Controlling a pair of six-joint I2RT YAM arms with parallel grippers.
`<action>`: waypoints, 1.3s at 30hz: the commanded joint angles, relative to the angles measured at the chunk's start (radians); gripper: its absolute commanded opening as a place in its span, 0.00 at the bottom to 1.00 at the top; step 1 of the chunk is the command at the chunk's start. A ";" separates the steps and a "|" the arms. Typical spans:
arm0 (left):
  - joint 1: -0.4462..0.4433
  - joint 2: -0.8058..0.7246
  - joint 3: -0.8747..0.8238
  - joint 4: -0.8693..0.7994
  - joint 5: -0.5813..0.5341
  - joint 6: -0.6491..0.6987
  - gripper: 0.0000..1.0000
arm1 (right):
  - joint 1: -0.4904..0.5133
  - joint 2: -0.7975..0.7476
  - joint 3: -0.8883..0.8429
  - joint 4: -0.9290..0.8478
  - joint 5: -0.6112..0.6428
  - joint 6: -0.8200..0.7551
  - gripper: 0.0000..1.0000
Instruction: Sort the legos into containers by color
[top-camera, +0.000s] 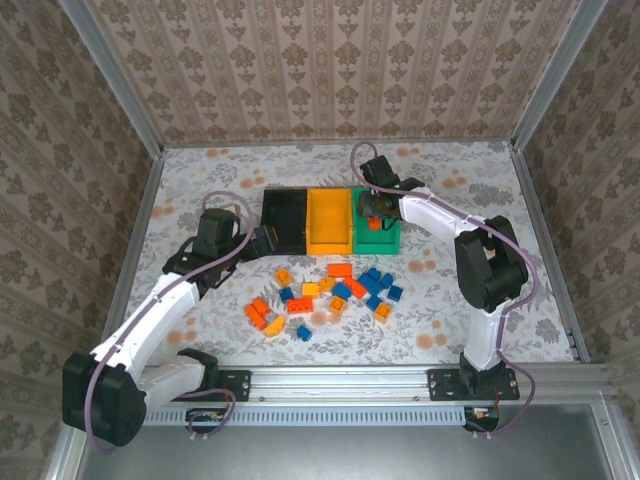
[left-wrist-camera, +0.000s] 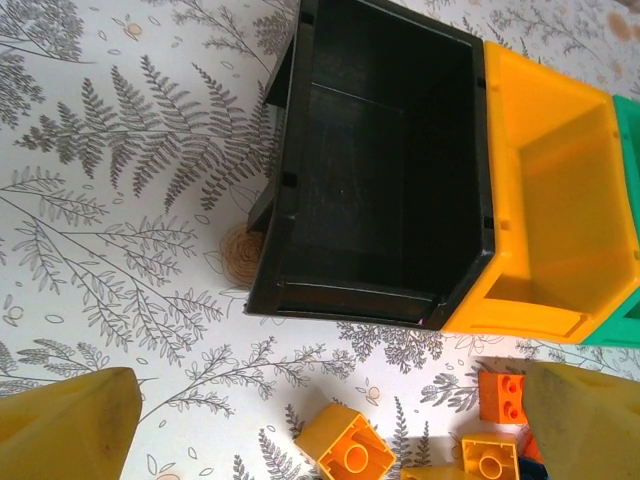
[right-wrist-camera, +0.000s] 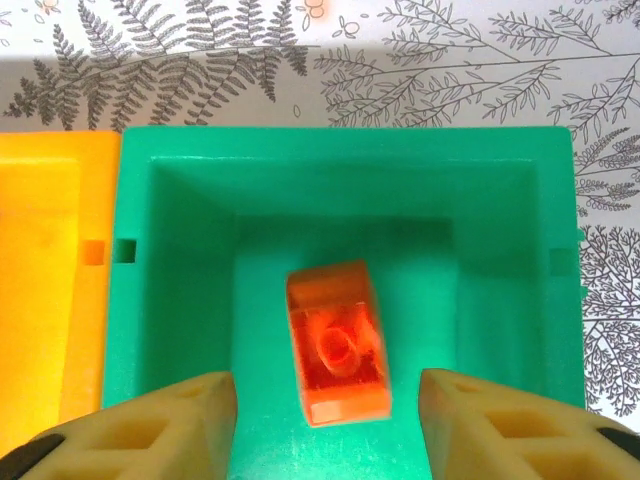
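One orange-red brick (right-wrist-camera: 338, 345) sits inside the green bin (right-wrist-camera: 180, 300), near the middle of its floor. Its long axis runs roughly from the bin's near wall to its far wall, the far end leaning a little left. The brick is blurred in the right wrist view, so the round shape on its upper face may be a stud or the hollow underside. The right gripper (right-wrist-camera: 328, 385) hangs directly over this bin, its jaws partly open, one finger on each side of the brick and neither touching it; it holds nothing.

The green bin is the right end of a row, joined to the yellow bin (top-camera: 328, 222) in the middle and the black bin (top-camera: 285, 220) on the left. The left gripper (top-camera: 262, 242) hovers just beside the black bin's near left corner, jaws spread wide and empty. Loose bricks (top-camera: 330, 295) in blue, orange-red and yellow-orange lie scattered on the table (top-camera: 200, 190) in front of the bins.
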 joint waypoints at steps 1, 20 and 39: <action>-0.017 0.026 0.003 0.013 0.028 0.011 0.99 | 0.005 -0.013 0.039 -0.017 -0.009 0.026 0.60; -0.282 0.359 0.104 -0.100 -0.152 0.159 0.90 | 0.080 -0.367 -0.319 0.117 -0.073 0.068 0.71; -0.272 0.457 0.072 -0.034 -0.145 0.128 0.47 | 0.077 -0.429 -0.333 0.106 -0.019 0.053 0.72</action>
